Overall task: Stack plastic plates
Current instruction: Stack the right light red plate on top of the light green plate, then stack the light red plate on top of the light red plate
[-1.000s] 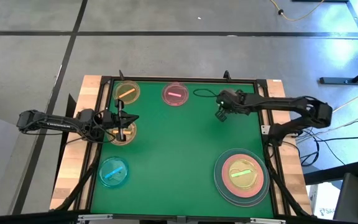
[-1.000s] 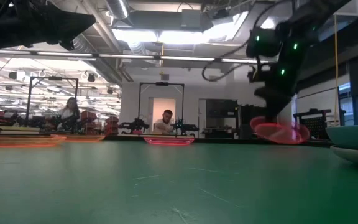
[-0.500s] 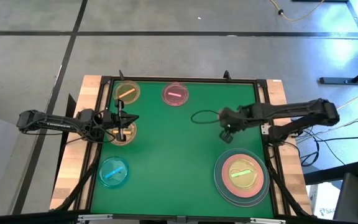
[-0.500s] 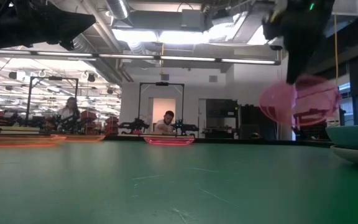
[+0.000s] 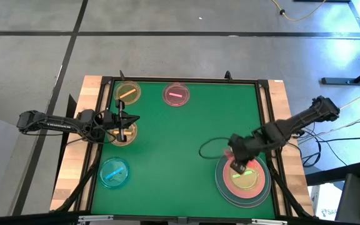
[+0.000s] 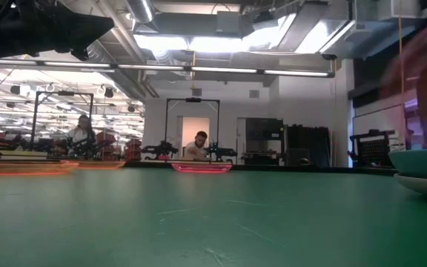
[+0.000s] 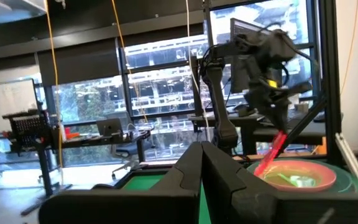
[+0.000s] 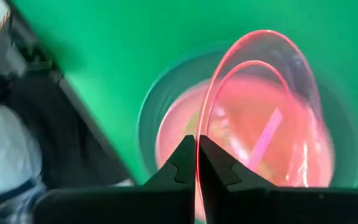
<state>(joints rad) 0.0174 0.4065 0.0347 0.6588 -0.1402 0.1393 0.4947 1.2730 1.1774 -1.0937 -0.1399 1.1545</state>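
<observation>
Right now my right gripper (image 5: pixel 238 165) pinches the rim of a small translucent pink plate (image 8: pixel 263 106), holding it tilted on edge over the stack (image 5: pixel 221 185) of large plates near the table's front right corner. My left gripper (image 5: pixel 122 128), fingers together, hangs over a small yellow plate (image 5: pixel 130 136) at the left.

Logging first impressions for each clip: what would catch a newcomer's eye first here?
The right hand, shut on a small translucent pink plate, holds it tilted over the stack of plates at the table's near right corner. The left hand hovers over a yellow plate on the left side.
</observation>
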